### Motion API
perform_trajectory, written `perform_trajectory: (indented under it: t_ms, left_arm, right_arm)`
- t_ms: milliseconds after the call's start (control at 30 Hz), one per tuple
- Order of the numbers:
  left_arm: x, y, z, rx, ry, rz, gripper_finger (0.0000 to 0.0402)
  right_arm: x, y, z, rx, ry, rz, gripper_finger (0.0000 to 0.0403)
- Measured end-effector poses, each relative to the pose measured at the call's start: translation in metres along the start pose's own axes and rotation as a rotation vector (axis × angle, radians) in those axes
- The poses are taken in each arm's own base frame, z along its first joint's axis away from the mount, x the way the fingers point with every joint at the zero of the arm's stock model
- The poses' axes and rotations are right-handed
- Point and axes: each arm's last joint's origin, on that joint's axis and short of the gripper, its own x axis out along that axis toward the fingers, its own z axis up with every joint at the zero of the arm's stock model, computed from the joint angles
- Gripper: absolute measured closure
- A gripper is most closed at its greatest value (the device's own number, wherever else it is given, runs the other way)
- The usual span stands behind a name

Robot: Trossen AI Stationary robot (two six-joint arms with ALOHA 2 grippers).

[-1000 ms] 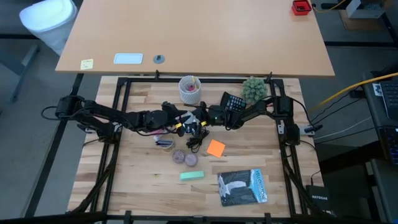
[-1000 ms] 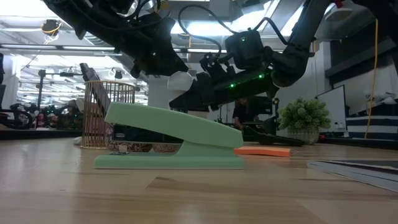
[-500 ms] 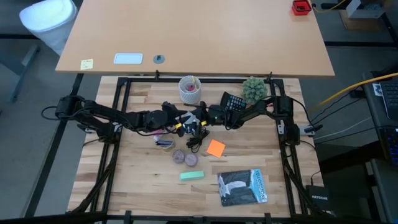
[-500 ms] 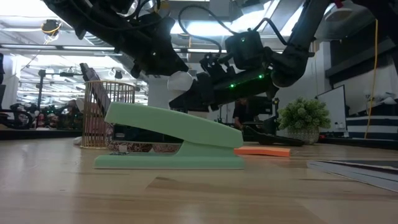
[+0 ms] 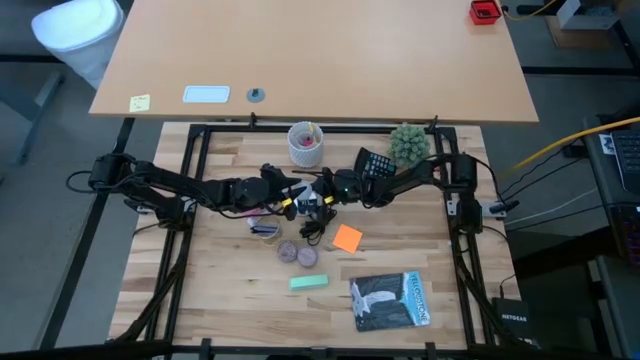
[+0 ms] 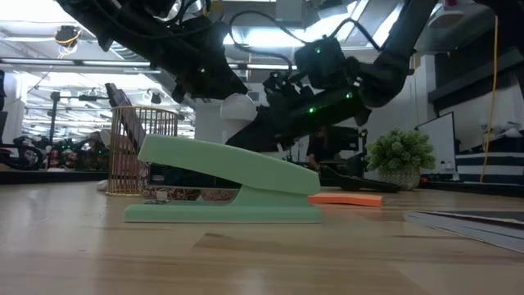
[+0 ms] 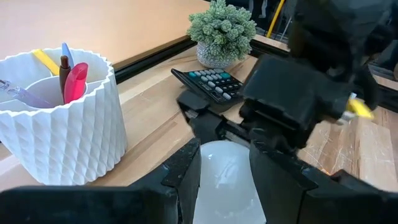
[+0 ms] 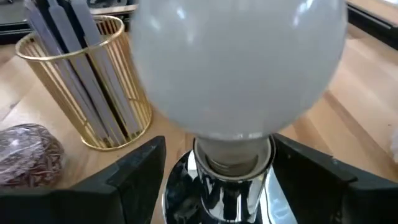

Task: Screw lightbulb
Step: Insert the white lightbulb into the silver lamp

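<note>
The lightbulb (image 8: 239, 62), a white globe with a narrow neck, sits with its neck in a shiny chrome socket (image 8: 217, 186). Both are above the middle of the table. My left gripper (image 7: 224, 168) reaches in from the table's left and is shut on the globe (image 7: 225, 180). My right gripper (image 8: 217, 180) comes from the right, facing the left one, with its fingers on either side of the socket. In the low view the bulb (image 6: 237, 108) shows between the two arms, above the table. A black cord (image 5: 315, 228) lies just below them. My left gripper pinches the bulb's white globe (image 7: 208, 186) between its two fingers, one on each side. It comes from the table's left, slanting a little downward. The globe is clear of the table, its neck end toward the other gripper. My right gripper has the chrome socket (image 8: 186, 193) between its two fingers, just under the bulb's neck. The fingers (image 8: 134, 177) come from the table's right, slanting down. The picture's edge cuts off the socket's lower part.
A white ribbed cup of pens (image 5: 306, 144), a calculator (image 5: 376, 163) and a small plant (image 5: 408, 143) stand behind the grippers. A gold wire basket (image 8: 93, 81) stands near. Nearer the front lie orange sticky notes (image 5: 347, 238), tape rolls (image 5: 297, 253), a mint stapler (image 5: 309, 283) and a book (image 5: 390, 301).
My right gripper has tipped. Its wrist end has risen, so it slants more steeply down toward the bulb. The bulb and my left gripper have kept still.
</note>
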Motion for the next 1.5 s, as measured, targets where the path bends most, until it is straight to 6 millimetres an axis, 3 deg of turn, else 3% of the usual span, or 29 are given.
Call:
perform_trajectory:
  t_ms: [300, 700, 1033, 1200, 1500]
  left_arm:
    - [0.0, 0.0, 0.0, -0.003, 0.0, 0.002, 0.0273]
    - [0.0, 0.0, 0.0, 0.0, -0.001, 0.003, 0.0273]
    - [0.0, 0.0, 0.0, 0.0, -0.001, 0.003, 0.0273]
    - [0.0, 0.0, 0.0, 0.0, -0.001, 0.004, 0.0273]
    - [0.0, 0.0, 0.0, 0.0, -0.001, 0.004, 0.0273]
  right_arm:
    - [-0.016, 0.002, 0.02, -0.002, 0.044, 0.0, 0.0116]
    - [-0.041, 0.006, 0.031, -0.003, 0.206, -0.002, 0.0122]
    - [-0.064, 0.009, 0.049, 0.0, 0.231, -0.003, 0.0221]
    - [-0.064, 0.009, 0.051, -0.002, 0.215, -0.008, 0.0273]
    - [-0.064, 0.007, 0.051, 0.026, 0.218, -0.078, 0.0329]
